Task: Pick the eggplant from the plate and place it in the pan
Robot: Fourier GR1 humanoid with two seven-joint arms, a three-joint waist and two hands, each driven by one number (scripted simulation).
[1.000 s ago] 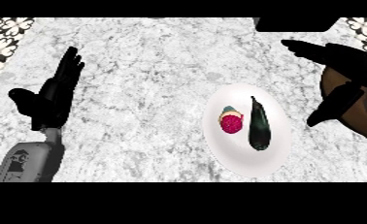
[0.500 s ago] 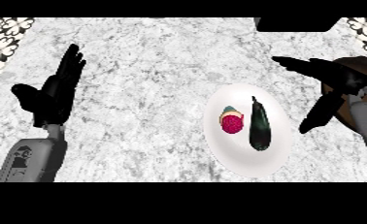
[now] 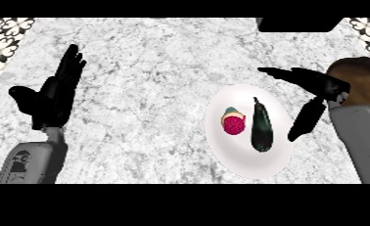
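The eggplant [image 3: 262,127] lies lengthwise on a white plate [image 3: 245,169], just inward of the right hand [image 3: 321,85] and under the reach of its fingers, with its thin stem end pointing away from the robot. It is dark, nearly black with a green cast, slim and slightly glossy. It swells toward the near end, a shape that looks easiest to take across its thicker middle. Nothing is touching it.

A small round pink-red piece of food [image 3: 233,122] with a pale top sits close beside it on the plate, on the side away from the hand. That leaves the hand's own side free for an approach.

The right hand is released. Its fingers are straight and stretched over the plate's far rim, and its thumb hangs down along the plate's near-side edge. It holds nothing and is apart from the eggplant. The wide spread between thumb and fingers, set over the eggplant's side of the plate, reads as the opening for a grasp not yet made. The pick appears to be in its first stage.

Beyond the hand, a dark shape [image 3: 300,23] is cut off by the upper edge. It may be the pan, but too little of it shows to say.

Far across the marbled bench [image 3: 159,73] from the working hand, the left hand [image 3: 51,100] rests open with its fingers up. It is well clear of the plate and takes no part.
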